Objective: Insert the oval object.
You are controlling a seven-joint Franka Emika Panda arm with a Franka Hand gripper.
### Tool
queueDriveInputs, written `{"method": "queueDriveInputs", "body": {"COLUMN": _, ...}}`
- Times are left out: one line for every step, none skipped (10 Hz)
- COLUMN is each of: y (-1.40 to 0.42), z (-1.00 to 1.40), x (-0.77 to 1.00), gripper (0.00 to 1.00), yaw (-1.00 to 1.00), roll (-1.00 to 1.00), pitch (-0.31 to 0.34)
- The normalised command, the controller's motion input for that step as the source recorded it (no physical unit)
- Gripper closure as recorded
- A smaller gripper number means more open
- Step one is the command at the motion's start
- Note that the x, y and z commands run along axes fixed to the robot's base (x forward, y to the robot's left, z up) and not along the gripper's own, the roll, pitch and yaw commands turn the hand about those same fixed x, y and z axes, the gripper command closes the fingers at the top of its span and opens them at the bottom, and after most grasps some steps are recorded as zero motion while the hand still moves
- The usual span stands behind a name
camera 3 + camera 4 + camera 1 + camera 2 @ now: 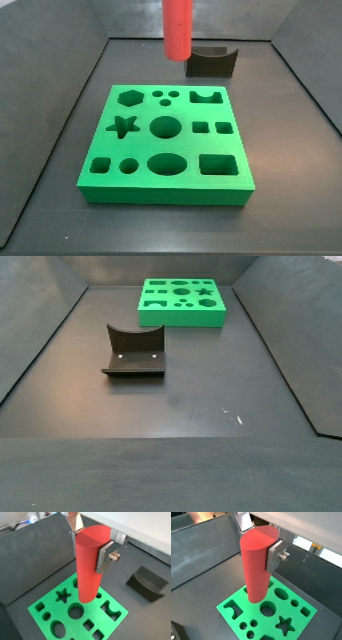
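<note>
My gripper (pixel 91 549) is shut on the oval object (pixel 89 567), a long smooth red-salmon peg, near its top end; it shows the same way in both wrist views (pixel 260 549). The peg (pixel 256 567) hangs upright, well above the green block (pixel 55 608) with its several shaped holes. In both wrist views its lower end appears over the block's middle, next to the round hole (pixel 75 611). The large oval hole (pixel 167 165) lies in the block's near row in a side view. There the peg (pixel 178 30) hangs from the top edge and the gripper is out of frame.
The dark fixture (pixel 211 60) stands on the dark floor just beyond the green block (pixel 167 193); it also shows in a side view (pixel 134 351) and in a wrist view (pixel 147 582). Dark walls enclose the floor on the sides.
</note>
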Motion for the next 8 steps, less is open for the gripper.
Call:
{"method": "queueDriveInputs", "body": {"y": -0.27, "z": -0.42, "x": -0.08, "gripper": 1.0, "yaw": -0.87, "roll": -0.04, "pitch": -0.234}}
{"method": "queueDriveInputs", "body": {"y": -0.41, "z": -0.51, "x": -0.08, "gripper": 1.0, "yaw": -0.79, "roll": 0.0, "pitch": -0.229}}
{"method": "queueDriveInputs", "body": {"y": -0.56, "z": -0.64, "x": -0.13, "gripper": 1.0, "yaw": -0.67, "roll": 0.0, "pitch": -0.274}}
{"method": "queueDriveInputs", "body": {"y": -0.73, "z": -0.74, "x": -0.16, "gripper": 1.0, "yaw": -0.54, "roll": 0.02, "pitch": -0.296}}
{"method": "queueDriveInputs", "body": {"y": -0.85, "z": -0.73, "x": -0.13, "gripper": 1.0, "yaw": -0.47, "roll": 0.05, "pitch": -0.244}}
{"method": "queueDriveInputs", "body": {"y": -0.84, "z": -0.53, "x": -0.02, "gripper": 1.0, "yaw": -0.5, "roll": 0.07, "pitch": -0.026}}
{"method": "queueDriveInputs", "body": {"y": -0.31, "z": -0.09, "x": -0.09, "gripper": 1.0, "yaw": -0.82, "roll": 0.18, "pitch": 0.103}}
{"method": "queueDriveInputs", "body": {"y": -0.14, "z": -0.03, "x": -0.14, "gripper": 1.0, "yaw": -0.9, "roll": 0.21, "pitch": 0.103}}
